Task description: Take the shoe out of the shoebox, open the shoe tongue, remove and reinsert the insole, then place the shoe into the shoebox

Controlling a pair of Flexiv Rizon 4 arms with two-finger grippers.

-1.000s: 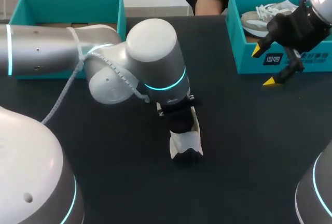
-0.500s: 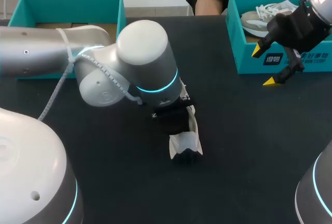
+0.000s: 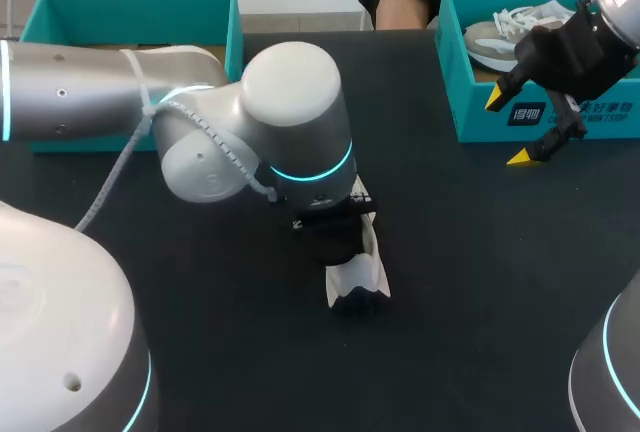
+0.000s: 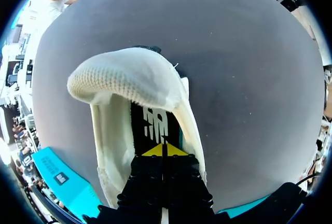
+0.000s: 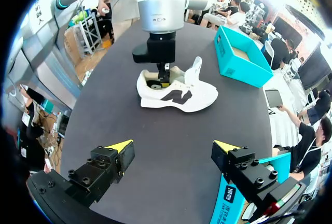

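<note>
Shoe stands on its sole near the middle of the table, out of its box, tongue raised. My left gripper is down in the shoe's opening, tips closed together against the dark insole (whether they pinch its edge I cannot tell). Insole reinsertion looks to be the step in hand; the next move calls for pressing it fully in, then opening and leaving the shoe. Farther off, my right gripper hangs spread wide beside the teal shoebox at the far right corner.
</note>
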